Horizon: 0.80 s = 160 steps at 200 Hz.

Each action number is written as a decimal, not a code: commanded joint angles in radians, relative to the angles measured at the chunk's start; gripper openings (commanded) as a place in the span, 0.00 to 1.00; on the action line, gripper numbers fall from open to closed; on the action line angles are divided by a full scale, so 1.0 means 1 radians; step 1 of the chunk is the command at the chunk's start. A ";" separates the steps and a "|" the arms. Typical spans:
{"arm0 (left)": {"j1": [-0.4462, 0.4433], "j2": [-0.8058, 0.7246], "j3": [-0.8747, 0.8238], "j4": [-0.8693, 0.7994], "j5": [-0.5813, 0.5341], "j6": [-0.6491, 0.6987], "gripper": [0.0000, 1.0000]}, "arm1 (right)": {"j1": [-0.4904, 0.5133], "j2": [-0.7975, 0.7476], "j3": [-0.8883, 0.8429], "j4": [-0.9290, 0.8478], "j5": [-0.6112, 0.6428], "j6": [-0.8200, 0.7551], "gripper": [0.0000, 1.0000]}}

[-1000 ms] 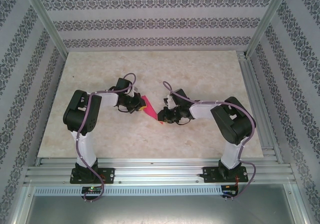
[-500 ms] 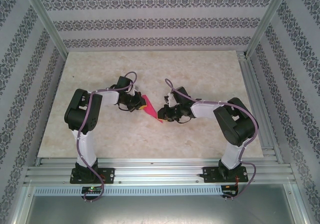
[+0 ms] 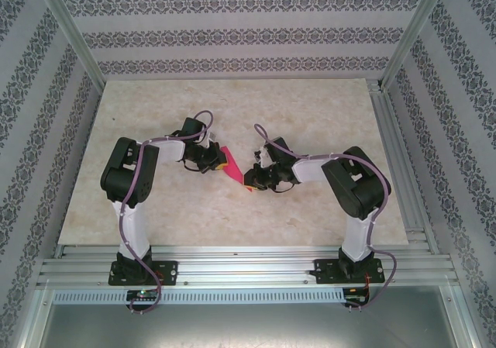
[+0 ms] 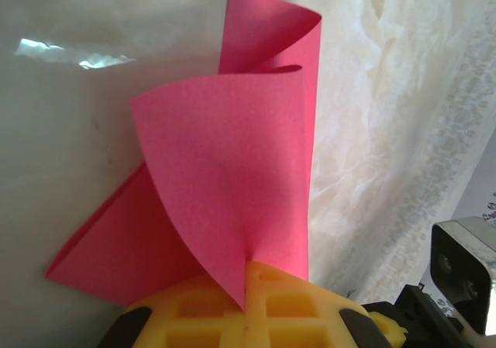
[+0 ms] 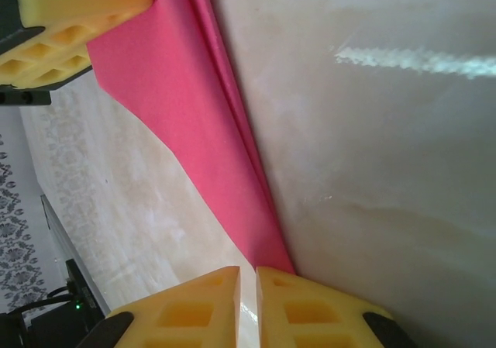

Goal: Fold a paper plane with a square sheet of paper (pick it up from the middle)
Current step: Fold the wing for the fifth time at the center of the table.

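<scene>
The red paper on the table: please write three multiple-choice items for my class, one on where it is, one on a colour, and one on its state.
1. Where is the paper?
A) between the left hand and the right hand
B) left of both hands
C) right of both hands

2. What colour are the left hand's pads?
A) blue
B) yellow
C) black

3. What state is the paper in?
A) flat, unfolded
B) crumpled into a ball
C) folded, flaps curling, pinched by the left hand

Answers:
1 A: the top view shows it lying between both hands.
2 B: the left wrist view shows yellow pads.
3 C: the left wrist view shows curled layers entering the closed pads.
</scene>
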 commanded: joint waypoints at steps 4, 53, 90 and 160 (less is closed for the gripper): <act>0.024 0.035 0.033 -0.025 0.022 0.022 0.02 | 0.008 0.070 -0.037 -0.088 0.073 -0.031 0.13; 0.030 0.048 0.064 -0.069 0.034 0.049 0.03 | 0.006 -0.069 0.034 -0.110 0.052 -0.032 0.17; 0.030 0.065 0.059 -0.050 0.043 0.041 0.03 | -0.025 -0.027 0.165 -0.084 0.034 0.001 0.17; 0.030 0.071 0.090 -0.063 0.054 0.056 0.03 | -0.016 0.141 0.278 -0.092 -0.028 0.018 0.16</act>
